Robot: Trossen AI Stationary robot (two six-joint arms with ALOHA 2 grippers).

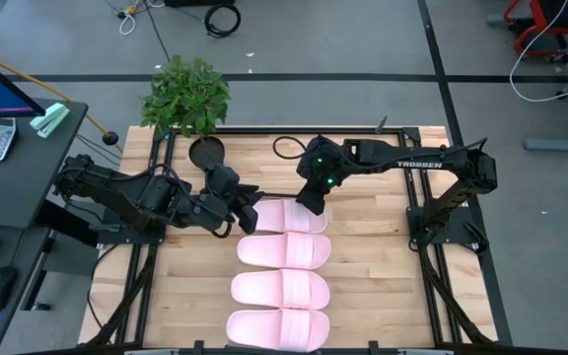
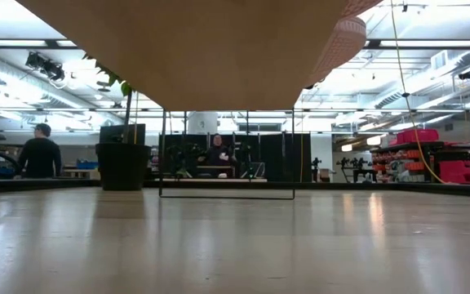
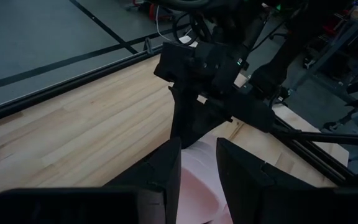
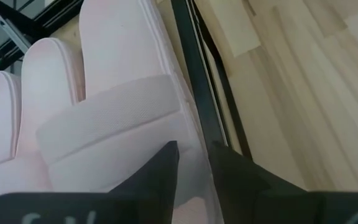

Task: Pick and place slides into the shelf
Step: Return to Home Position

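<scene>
We see four slides (image 1: 282, 289) in a row on the shelf (image 2: 186, 49), raised over the table (image 2: 235, 245). At the plant-side end slide (image 1: 286, 218), the left gripper (image 1: 248, 215) hovers by its left end, slightly parted and empty. The right gripper (image 1: 311, 205) is over its right end, also slightly parted and empty.

Four slides (image 1: 284, 250) in a row on the shelf (image 2: 194, 49)

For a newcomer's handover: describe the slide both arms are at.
On the butcher-block table, four pale pink foam slides lie in a row on the light-wood shelf. Pick the end one nearest the green potted plant, the only one the left arm and right arm reach.
</scene>
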